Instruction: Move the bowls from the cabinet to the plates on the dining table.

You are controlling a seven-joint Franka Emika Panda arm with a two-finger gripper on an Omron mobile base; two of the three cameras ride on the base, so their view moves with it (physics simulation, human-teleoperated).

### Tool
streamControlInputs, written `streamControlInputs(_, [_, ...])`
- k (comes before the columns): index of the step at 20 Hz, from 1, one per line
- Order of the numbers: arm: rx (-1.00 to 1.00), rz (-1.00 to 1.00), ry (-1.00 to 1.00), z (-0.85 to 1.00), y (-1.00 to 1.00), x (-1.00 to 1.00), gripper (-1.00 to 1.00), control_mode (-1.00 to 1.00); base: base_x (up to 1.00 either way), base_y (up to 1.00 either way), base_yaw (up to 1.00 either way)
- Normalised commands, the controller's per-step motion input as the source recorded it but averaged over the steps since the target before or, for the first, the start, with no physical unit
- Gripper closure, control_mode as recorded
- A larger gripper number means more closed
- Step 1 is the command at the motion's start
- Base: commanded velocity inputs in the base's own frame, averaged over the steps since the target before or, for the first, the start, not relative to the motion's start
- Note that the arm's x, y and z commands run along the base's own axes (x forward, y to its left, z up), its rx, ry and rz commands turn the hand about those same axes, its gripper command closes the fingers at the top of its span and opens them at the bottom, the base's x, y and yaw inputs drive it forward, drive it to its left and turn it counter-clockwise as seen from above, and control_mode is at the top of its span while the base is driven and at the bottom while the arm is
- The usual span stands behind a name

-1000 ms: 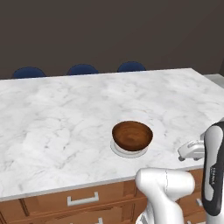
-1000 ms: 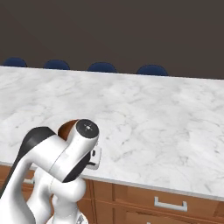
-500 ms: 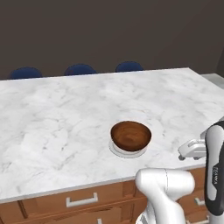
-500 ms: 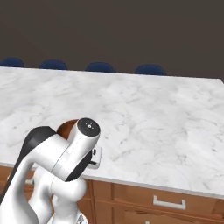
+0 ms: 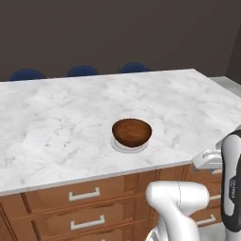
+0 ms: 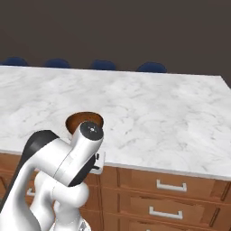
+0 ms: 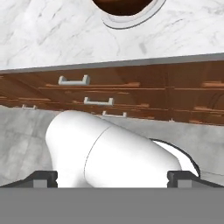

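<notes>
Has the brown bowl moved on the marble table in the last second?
No. The brown bowl sits on its grey plate, same spot on the marble table. The whole picture slid slightly, so the camera moved, not the bowl.

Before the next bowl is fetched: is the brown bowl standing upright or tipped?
Upright: the brown bowl sits level on the plate, its opening facing up.

Small white vertical lettering on the black part of the arm link at four o'clock of the left base view, too small to read, no other legible text
</notes>
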Motion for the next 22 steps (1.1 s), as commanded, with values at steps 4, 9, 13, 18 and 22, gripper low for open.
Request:
streamControlInputs(4, [0.0,0.0,0.0,0.0,0.0,0.0,-1.0,1.0,-0.21,-0.26,-0.21])
streamControlInputs(9, [0.0,0.0,0.0,0.0,0.0,0.0,-1.0,1.0,0.0,-0.25,-0.3])
streamControlInputs(13, [0.0,0.0,0.0,0.0,0.0,0.0,-1.0,1.0,0.0,-0.26,-0.33])
streamControlInputs(18, [0.0,0.0,0.0,0.0,0.0,0.0,-1.0,1.0,0.0,-0.25,-0.33])
streamControlInputs(22, [0.0,0.0,0.0,0.0,0.0,0.0,-1.0,1.0,0.0,-0.23,-0.36])
